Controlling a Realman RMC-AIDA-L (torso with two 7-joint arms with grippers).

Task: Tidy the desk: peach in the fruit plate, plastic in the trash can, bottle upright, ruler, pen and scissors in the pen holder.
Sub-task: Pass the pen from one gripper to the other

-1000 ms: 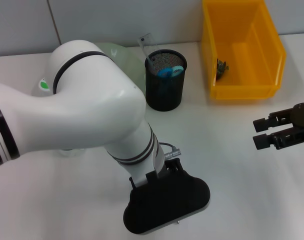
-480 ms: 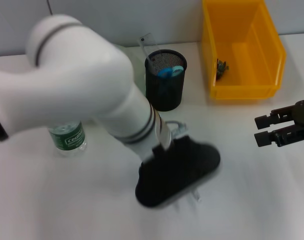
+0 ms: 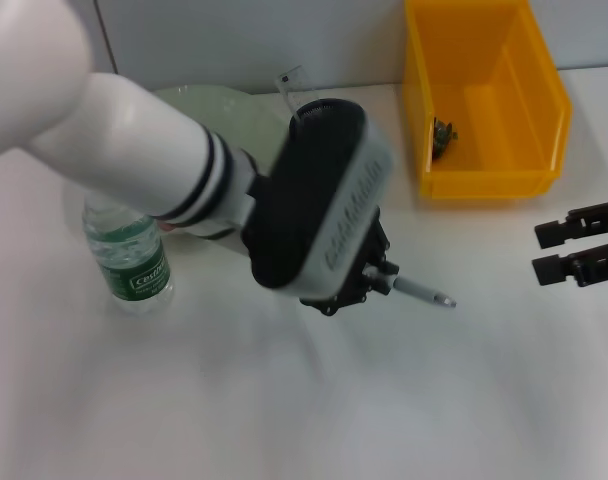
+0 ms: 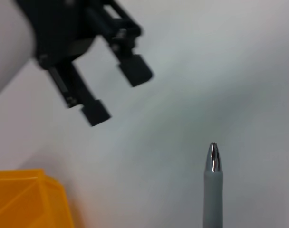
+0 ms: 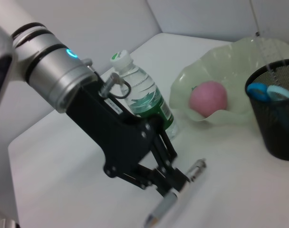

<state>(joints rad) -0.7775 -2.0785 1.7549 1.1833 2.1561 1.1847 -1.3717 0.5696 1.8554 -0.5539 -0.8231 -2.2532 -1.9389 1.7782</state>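
Note:
My left gripper (image 3: 369,281) is shut on a grey pen (image 3: 421,292), held level above the table with its silver tip pointing right. The right wrist view shows the left gripper (image 5: 175,183) clamped on the pen (image 5: 177,200). A pink peach (image 5: 208,98) lies in the pale green fruit plate (image 5: 239,57). The bottle (image 3: 130,256) stands upright. Blue-handled scissors (image 5: 264,90) and a clear ruler (image 3: 289,80) sit in the black mesh pen holder (image 5: 276,118), which my left wrist hides in the head view. My right gripper (image 3: 576,251) hangs open at the right edge.
A yellow bin (image 3: 484,170) at the back right holds a small dark scrap (image 3: 443,136). The left wrist view shows the pen tip (image 4: 212,164), the open right gripper (image 4: 116,92) and a corner of the bin (image 4: 25,199).
My left arm has lifted and swung toward the back, turning its wrist; the pen now shows in its fingers. The right gripper drifted right. The bottle came into view.

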